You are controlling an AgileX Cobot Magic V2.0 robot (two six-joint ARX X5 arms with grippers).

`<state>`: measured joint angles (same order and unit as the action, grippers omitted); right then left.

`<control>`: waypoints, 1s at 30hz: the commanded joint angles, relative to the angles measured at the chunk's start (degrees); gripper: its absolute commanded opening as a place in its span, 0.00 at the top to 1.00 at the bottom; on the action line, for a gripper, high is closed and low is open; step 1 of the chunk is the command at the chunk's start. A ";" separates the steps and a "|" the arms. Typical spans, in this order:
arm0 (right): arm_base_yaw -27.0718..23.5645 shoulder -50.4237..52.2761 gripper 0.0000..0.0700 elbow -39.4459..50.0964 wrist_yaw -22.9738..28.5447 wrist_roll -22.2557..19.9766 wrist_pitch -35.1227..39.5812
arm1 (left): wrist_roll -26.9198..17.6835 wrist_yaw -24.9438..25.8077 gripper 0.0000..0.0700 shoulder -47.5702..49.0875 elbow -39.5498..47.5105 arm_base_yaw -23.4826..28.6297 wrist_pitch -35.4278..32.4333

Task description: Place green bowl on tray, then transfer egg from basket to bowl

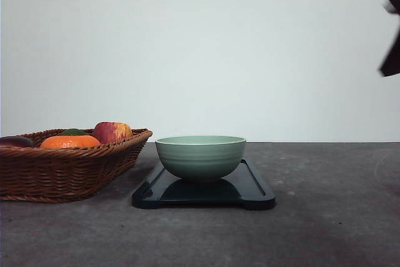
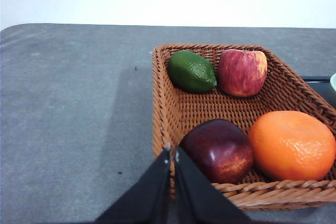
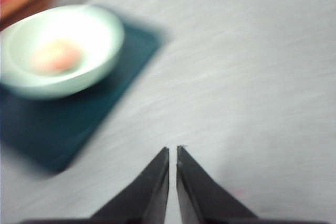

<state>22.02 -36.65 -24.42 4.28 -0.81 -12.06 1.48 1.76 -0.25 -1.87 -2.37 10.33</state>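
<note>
The round pale sage-green ceramic bowl [image 1: 200,156] stands upright on the flat rectangular black tray [image 1: 255,192], which lies on the dark grey bench [image 1: 325,217] near its middle. In the blurred right wrist view, the bowl [image 3: 63,48] sits toward one end of the tray [image 3: 63,129], and a small reddish-brown oval egg [image 3: 55,57] lies inside it on the bottom.

The wide shallow brown woven wicker basket [image 1: 69,170] rests at the left edge of the bench, just beside the tray's left end. The left wrist view shows its contents: a dark green lime-like fruit [image 2: 191,71] and a red-yellow apple [image 2: 242,72] side by side along the far wall of the basket [image 2: 168,114], and a dark maroon apple [image 2: 218,149] touching a large orange fruit [image 2: 292,145] along the near wall.

The left gripper [image 2: 172,157] hovers over the basket's near rim beside the maroon apple, its two black fingers pressed almost together with a thin slit between them and nothing held. The right gripper [image 3: 172,153] hangs above bare bench surface, well apart from the tray, its fingers likewise nearly touching and empty.
</note>
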 commanded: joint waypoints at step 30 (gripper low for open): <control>-15.04 36.44 0.98 23.75 -0.29 0.77 7.81 | -0.59 -0.11 1.00 0.07 1.09 0.11 0.37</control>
<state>6.90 -0.25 -0.95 4.08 -1.02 -5.03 1.47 1.76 -0.25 -1.87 -2.37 10.33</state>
